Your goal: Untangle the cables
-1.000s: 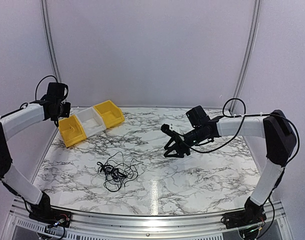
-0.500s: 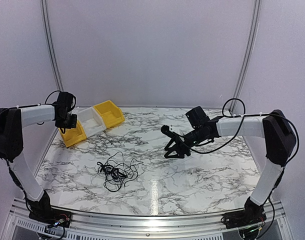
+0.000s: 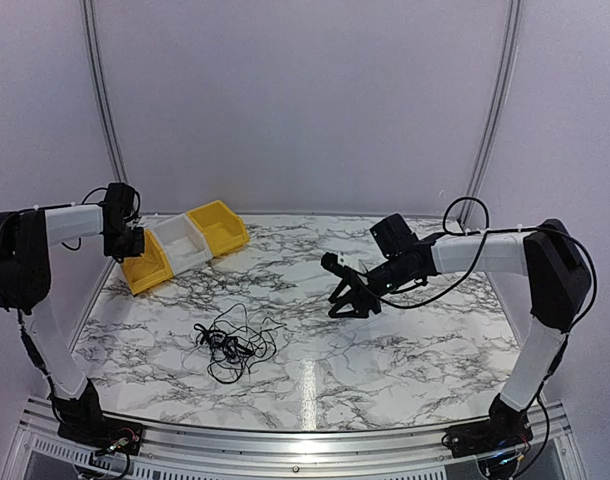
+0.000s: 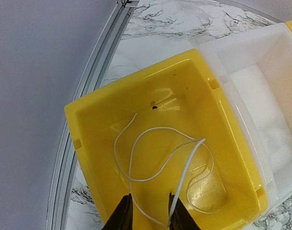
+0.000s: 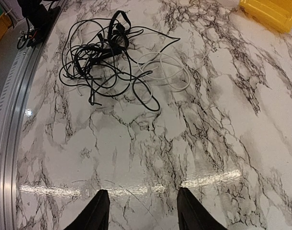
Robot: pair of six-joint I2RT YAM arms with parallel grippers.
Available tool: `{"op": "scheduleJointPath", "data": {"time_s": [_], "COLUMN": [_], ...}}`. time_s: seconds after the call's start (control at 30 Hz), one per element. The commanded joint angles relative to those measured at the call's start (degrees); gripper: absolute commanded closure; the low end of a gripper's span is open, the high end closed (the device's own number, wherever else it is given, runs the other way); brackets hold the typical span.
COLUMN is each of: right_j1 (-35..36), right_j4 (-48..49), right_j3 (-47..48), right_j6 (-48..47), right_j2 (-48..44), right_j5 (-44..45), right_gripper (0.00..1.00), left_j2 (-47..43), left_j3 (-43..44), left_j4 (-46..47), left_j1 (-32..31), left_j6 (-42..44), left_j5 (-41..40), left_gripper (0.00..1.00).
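The cables [image 3: 230,340] lie as a black tangle on the marble table, left of centre; the right wrist view shows the same tangle [image 5: 103,52] with a thin white cord [image 5: 171,72] looped against its right side. Another white cord [image 4: 155,158] lies coiled inside the yellow bin [image 4: 88,105]. My left gripper [image 4: 149,195] hovers over that bin with its jaws a little apart, and the cord's end rests against the right finger [image 4: 174,211]. It shows at the far left [image 3: 133,243]. My right gripper [image 3: 343,288] hangs open above bare marble [image 5: 142,190], well right of the tangle.
A white bin [image 3: 180,243] and a second yellow bin [image 3: 218,228] stand in a row with the first yellow bin [image 3: 145,262] at the back left. A metal rail [image 3: 285,440] runs along the table's near edge.
My left arm has swung its wrist inward and down over the nearest yellow bin. The right arm and the black tangle have barely moved.
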Motion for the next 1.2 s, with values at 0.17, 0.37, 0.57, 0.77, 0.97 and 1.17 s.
{"op": "scheduleJointPath", "data": {"time_s": [0.17,0.37,0.57,0.77,0.97,1.17], "right_j1": [0.7,0.8,1.7,2.4,2.9,5.4], "right_j4": [-1.3,-1.5,-1.8,-2.0,0.1,-0.7], "right_j3": [2.5,2.5,2.6,2.8,4.9,9.2], "right_j6": [-1.4,-1.8,-2.2,-2.4,2.8,6.8], "right_j2": [0.3,0.5,0.7,0.4,-0.9,2.0], "right_j5": [0.2,0.3,1.0,1.7,3.4,6.3], "right_gripper": [0.51,0.51,0.52,0.52,0.52,0.5], "left_j2": [-3.6,-4.9,-3.7,-6.0,-19.9,-31.8], "left_j3": [1.3,0.2,0.4,-0.5,-9.8,-18.1], "left_j4": [-1.6,0.1,0.9,3.4,16.4,24.1], "left_j1": [0.2,0.2,3.4,3.9,-5.0,-18.6], "left_j6": [-1.4,-0.3,-1.5,-1.2,4.3,10.9], "left_j5": [-2.8,-1.1,6.2,10.6,16.2,12.6], "left_gripper": [0.65,0.8,1.0,0.99,0.87,0.43]}}
